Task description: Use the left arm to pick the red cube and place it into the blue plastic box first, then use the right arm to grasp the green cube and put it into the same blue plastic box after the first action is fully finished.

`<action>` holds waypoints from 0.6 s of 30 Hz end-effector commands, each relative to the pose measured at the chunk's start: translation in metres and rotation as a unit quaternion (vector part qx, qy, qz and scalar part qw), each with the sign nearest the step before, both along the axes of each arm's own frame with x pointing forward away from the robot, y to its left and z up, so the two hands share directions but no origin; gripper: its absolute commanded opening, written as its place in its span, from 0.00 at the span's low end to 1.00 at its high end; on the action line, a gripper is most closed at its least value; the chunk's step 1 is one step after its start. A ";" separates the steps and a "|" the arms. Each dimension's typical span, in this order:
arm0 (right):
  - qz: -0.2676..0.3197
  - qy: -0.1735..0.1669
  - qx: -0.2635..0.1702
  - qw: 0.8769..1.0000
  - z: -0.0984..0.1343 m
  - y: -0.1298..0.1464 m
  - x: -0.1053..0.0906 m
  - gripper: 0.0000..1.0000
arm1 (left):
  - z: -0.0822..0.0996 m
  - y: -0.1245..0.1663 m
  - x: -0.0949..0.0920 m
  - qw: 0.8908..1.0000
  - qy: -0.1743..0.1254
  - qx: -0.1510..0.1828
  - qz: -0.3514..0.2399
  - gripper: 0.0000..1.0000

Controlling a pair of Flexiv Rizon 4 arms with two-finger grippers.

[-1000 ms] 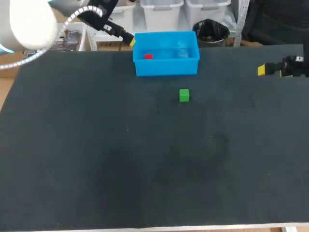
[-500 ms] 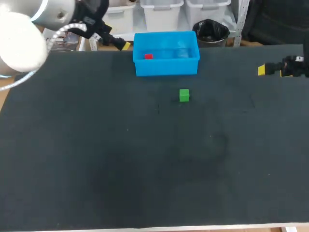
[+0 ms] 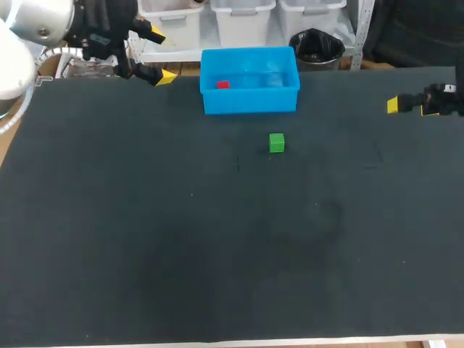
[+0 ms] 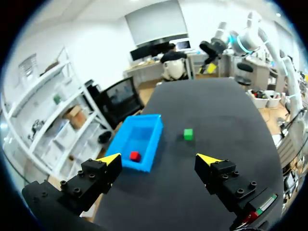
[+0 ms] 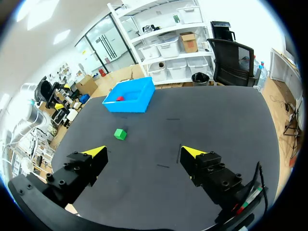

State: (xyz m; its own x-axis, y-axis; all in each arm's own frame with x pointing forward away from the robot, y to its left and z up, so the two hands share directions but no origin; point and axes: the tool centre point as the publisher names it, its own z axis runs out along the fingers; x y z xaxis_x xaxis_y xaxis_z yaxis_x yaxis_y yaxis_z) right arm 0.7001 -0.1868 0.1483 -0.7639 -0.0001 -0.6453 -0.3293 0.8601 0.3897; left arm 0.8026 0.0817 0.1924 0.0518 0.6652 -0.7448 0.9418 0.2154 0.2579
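Observation:
The red cube (image 3: 222,85) lies inside the blue plastic box (image 3: 250,101) at the table's back middle, near the box's left end. It also shows in the left wrist view as the red cube (image 4: 135,156) in the blue box (image 4: 144,142), just ahead of my open left gripper (image 4: 158,158). In the head view the left gripper (image 3: 156,54) hangs empty to the left of the box. The green cube (image 3: 276,143) sits on the black table in front of the box. My right gripper (image 5: 144,151) is open and empty at the right edge, far from the green cube (image 5: 120,134).
The black table (image 3: 217,254) stretches wide in front of the cube and box. The right gripper's yellow fingertip (image 3: 392,106) shows at the far right of the table. The blue box (image 5: 130,98) stands beyond the green cube in the right wrist view.
My left arm has drawn back to the left, away from the blue box, with its gripper open. The red cube stays in the box. The right arm has not moved.

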 end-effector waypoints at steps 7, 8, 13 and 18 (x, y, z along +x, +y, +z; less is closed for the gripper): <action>-0.001 0.001 -0.001 1.000 0.001 0.000 0.000 1.00 | -0.010 0.012 -0.024 0.998 -0.005 -0.038 -0.049 1.00; -0.001 0.001 -0.001 1.000 0.001 0.000 0.000 1.00 | -0.012 0.012 -0.025 0.998 -0.002 -0.037 -0.047 1.00; -0.001 0.001 -0.001 1.000 0.001 0.000 0.000 1.00 | -0.021 0.016 -0.031 0.999 0.011 -0.028 -0.045 1.00; -0.001 0.001 -0.001 1.000 0.001 0.000 0.000 1.00 | -0.027 0.019 -0.035 0.998 0.017 -0.015 -0.052 1.00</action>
State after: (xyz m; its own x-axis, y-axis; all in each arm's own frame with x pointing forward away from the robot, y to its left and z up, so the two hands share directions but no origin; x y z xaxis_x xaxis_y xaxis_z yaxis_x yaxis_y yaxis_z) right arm 0.7001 -0.1868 0.1483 -0.7639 -0.0001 -0.6453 -0.3293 0.8601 0.3897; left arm 0.7680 0.0994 0.1648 0.0921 0.6325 -0.7690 0.9667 0.1284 0.2213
